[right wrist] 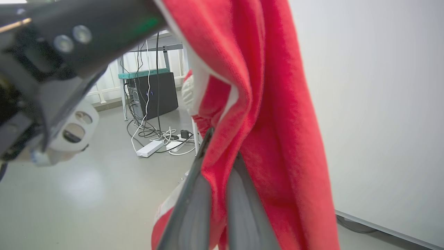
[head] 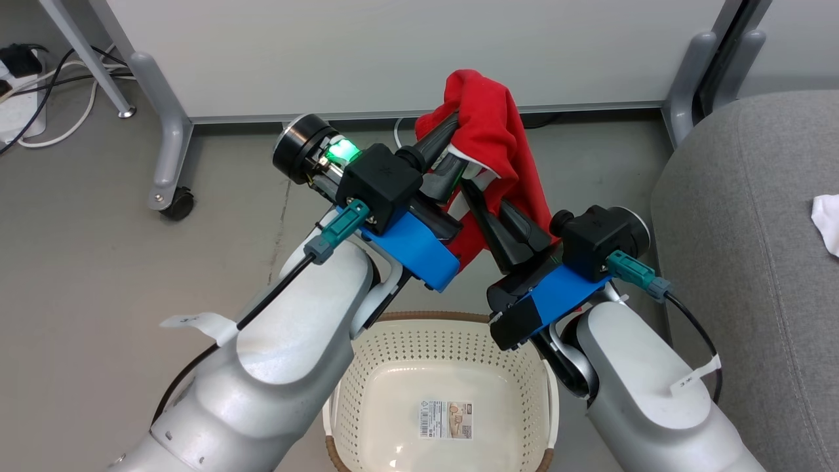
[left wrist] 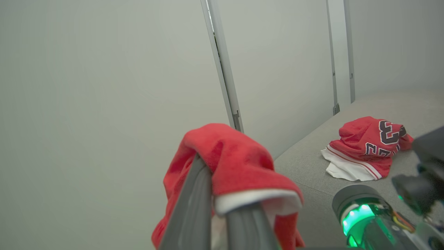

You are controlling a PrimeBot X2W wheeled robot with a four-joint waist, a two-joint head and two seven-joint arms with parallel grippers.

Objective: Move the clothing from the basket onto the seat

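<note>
Two red garments (head: 491,131) (left wrist: 364,149), one basket (head: 367,373), one seat (head: 741,275)

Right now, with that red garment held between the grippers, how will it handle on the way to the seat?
Probably floppy: the red garment drapes limply over the left gripper and hangs past the right gripper. Likely light: the thin cloth folds easily. Its loose tail may swing or snag.

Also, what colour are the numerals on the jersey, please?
Black with white outlines on the red jersey; left wrist view shows it best.
</note>
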